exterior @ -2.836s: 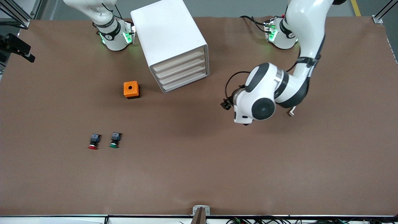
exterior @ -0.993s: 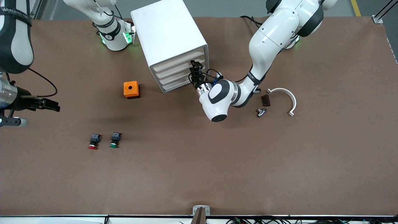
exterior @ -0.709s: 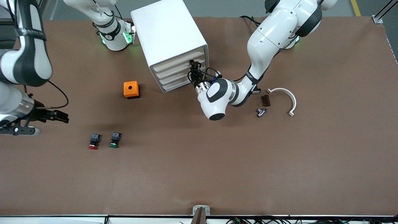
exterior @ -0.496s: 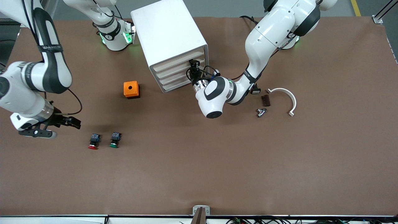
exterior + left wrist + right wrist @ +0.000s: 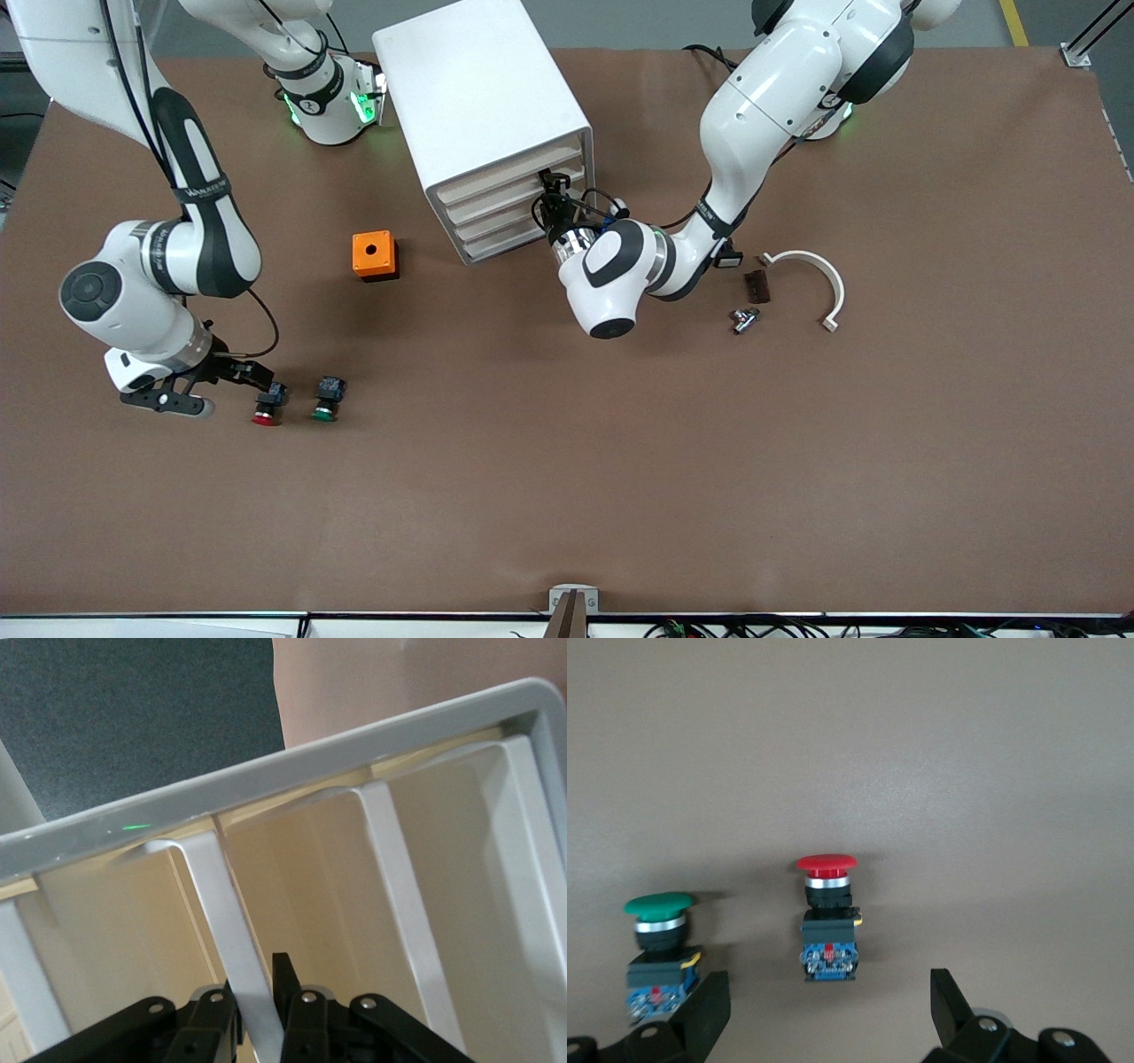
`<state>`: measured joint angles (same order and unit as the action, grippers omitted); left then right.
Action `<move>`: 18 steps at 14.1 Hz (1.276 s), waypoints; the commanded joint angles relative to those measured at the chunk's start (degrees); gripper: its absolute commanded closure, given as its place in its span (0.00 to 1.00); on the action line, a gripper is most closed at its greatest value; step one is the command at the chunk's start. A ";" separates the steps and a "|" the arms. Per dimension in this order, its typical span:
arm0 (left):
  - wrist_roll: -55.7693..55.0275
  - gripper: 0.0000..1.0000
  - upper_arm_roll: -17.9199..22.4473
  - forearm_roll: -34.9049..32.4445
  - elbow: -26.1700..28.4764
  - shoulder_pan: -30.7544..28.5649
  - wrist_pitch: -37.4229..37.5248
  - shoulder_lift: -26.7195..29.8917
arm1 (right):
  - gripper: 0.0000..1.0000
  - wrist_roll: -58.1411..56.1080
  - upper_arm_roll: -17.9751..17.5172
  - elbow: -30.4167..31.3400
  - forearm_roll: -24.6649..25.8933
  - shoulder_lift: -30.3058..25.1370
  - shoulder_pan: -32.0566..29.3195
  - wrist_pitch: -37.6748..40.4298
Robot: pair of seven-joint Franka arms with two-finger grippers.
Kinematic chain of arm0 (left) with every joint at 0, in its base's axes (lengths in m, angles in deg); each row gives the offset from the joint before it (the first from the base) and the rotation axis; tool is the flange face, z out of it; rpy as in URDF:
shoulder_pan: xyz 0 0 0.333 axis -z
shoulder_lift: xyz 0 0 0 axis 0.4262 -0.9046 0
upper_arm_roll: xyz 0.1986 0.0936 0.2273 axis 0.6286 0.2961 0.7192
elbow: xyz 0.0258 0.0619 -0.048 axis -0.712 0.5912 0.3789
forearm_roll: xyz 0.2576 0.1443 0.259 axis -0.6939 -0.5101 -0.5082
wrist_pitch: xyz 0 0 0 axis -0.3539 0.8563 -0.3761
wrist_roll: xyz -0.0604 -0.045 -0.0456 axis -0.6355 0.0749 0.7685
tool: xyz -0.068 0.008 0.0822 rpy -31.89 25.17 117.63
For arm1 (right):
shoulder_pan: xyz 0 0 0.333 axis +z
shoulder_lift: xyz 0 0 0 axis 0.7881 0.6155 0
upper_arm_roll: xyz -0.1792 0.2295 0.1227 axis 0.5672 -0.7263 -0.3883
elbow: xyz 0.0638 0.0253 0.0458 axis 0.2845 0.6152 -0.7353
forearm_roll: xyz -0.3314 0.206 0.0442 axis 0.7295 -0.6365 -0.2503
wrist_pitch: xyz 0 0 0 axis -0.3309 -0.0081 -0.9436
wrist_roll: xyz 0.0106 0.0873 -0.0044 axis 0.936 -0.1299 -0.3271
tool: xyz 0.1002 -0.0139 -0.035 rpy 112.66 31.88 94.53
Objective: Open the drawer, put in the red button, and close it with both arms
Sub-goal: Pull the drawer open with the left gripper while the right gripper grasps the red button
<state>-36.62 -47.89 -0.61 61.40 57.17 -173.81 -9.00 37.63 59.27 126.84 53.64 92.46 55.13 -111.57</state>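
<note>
Your left claw (image 5: 551, 197) is clamped tight on a drawer handle (image 5: 235, 939) of the white cabinet (image 5: 483, 120), and the left wrist view shows why: the two black fingers (image 5: 297, 1014) sit on either side of one pale handle bar, so a straight pull away from the cabinet front should draw that drawer out. From the front view the handle looks like that of one of the upper drawers, though you cannot tell exactly which. No drawer stands open yet, so the opening step is only gripped, not done.

Your right claw (image 5: 257, 377) stands apart, low over the table (image 5: 620, 461) at the right arm's end, just beside the red button (image 5: 266, 406). In the right wrist view the button (image 5: 827, 921) lies between the spread fingers (image 5: 952, 1005), its red cap pointing away from the wrist and its blue-and-black body toward it. That lines the claw up to close across the blocky body, which should hold better than the round cap.

Mind the green button (image 5: 326, 400) just beside the red one, toward the left arm's end: in the right wrist view one finger (image 5: 707, 1010) is close to it, so a sloppy closing could nudge it. An orange box (image 5: 375, 255) sits near the cabinet, farther from the front camera than both buttons. A white curved clip (image 5: 811, 279) and small hardware (image 5: 751, 301) lie toward the left arm's end, well apart from your work.
</note>
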 commanded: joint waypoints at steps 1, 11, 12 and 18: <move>-1.10 0.85 0.08 1.17 -0.95 -2.32 0.58 -0.34 | 0.00 0.58 -0.10 -1.77 -0.22 2.81 0.13 -0.32; -2.24 0.81 0.43 4.86 -1.30 -11.47 0.14 -0.51 | 0.02 1.64 -0.10 -2.03 -0.31 7.57 0.13 -2.61; -2.24 0.80 0.60 4.78 -1.31 -11.82 -0.04 -0.60 | 0.04 1.64 -0.10 -2.03 -0.31 7.83 0.13 -2.61; -1.63 0.50 0.69 4.69 -1.31 -13.23 -1.71 -0.86 | 0.73 1.55 -0.36 -2.03 -0.39 8.45 0.13 -2.26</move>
<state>-37.59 -47.16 2.83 61.20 43.89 -175.04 -9.24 38.42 59.24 125.89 53.63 100.34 55.25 -114.06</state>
